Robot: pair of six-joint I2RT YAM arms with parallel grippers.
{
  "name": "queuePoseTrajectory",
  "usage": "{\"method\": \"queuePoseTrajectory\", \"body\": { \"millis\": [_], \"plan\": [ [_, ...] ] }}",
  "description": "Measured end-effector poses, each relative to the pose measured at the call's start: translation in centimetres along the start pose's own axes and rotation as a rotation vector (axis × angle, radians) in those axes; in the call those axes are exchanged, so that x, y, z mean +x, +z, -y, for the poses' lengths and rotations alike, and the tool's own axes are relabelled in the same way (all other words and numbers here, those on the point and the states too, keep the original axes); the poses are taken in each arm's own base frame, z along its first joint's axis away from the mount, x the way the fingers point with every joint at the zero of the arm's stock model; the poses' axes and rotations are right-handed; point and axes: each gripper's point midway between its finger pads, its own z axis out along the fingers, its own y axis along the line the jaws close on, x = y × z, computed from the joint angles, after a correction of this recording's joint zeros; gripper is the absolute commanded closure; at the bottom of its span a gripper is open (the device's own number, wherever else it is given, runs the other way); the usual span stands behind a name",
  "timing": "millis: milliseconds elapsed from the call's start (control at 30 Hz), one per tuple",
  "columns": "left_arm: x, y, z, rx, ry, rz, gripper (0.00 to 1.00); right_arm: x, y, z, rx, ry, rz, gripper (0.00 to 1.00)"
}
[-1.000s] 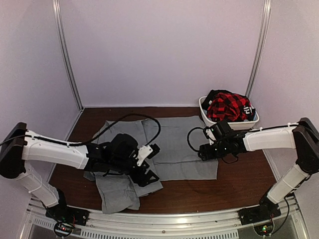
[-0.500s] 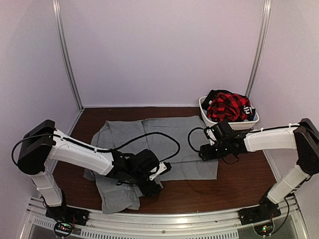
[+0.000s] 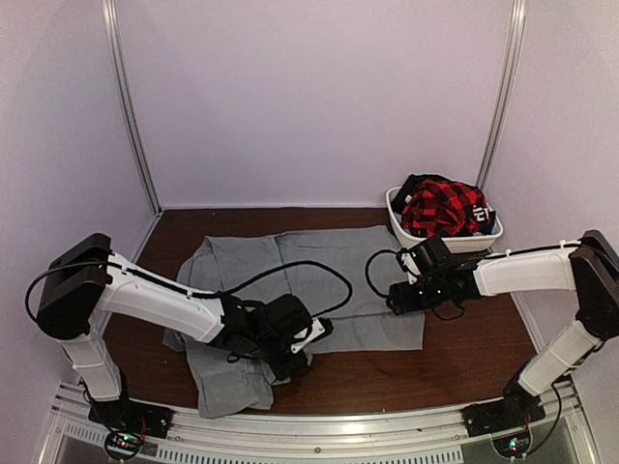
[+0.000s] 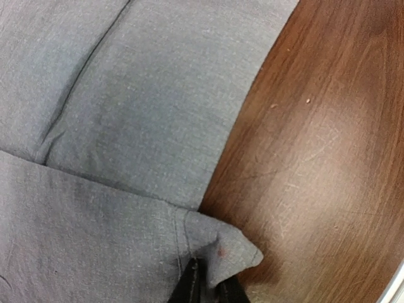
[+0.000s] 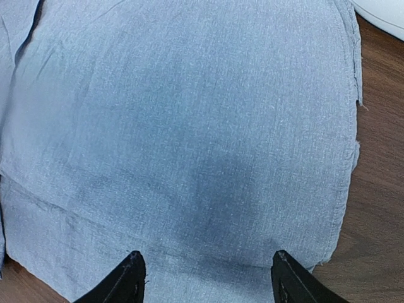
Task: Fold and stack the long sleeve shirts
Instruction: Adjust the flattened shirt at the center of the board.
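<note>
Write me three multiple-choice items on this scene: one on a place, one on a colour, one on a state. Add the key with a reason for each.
1. Where does the white basket stand?
A. at the far right of the table
B. at the near left corner
C. on top of the shirt

2. What colour is the shirt on the table?
A. yellow
B. light grey
C. green

3. How does the right gripper stand?
A. shut on cloth
B. shut on the basket rim
C. open above the shirt

Key:
1 A, it sits at the far right, just off the shirt's corner.
2 B, the cloth is plain grey in every view.
3 C, the wrist view shows its fingers wide apart over the cloth.
</note>
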Motion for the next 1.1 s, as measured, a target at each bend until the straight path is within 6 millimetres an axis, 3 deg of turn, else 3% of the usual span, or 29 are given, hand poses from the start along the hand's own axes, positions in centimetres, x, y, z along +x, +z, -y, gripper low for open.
{"method": "queuePoseTrajectory", "body": {
  "millis": [267, 500, 600, 700, 767, 933, 1100],
  "plan": [
    [-0.5, -1.1, -0.2, -0.01, 0.008, -0.002, 0.98, -0.6, -0.6, -0.1, -0.003, 0.001, 0.023, 0.31],
    [-4.5, -5.8, -0.9, 0.008, 0.013, 0.115, 1.0, -0.7, -0.8, 0.0, 0.0, 0.001, 0.028, 0.31],
    [-5.8, -7.6, -2.6, -0.001, -0.014, 0.163, 1.0, -0.7, -0.9, 0.0, 0.001, 0.001, 0.029, 0.31],
    [-6.5, -9.2, -6.2, -0.053, -0.067, 0.187, 1.0, -0.9, -1.1, 0.0, 0.001, 0.001, 0.037, 0.31],
    [-7.1, -10.6, -9.8, -0.111, -0.122, 0.212, 1.0, -1.1, -1.3, -0.1, -0.002, 0.002, 0.045, 0.31],
    [-10.3, -16.2, -20.4, -0.296, -0.264, 0.344, 1.0, -1.1, -1.4, -0.1, -0.003, 0.002, 0.048, 0.31],
    [-11.7, -20.5, -30.1, -0.46, -0.364, 0.42, 1.0, -1.2, -1.4, -0.1, -0.005, 0.001, 0.05, 0.31]
  ]
}}
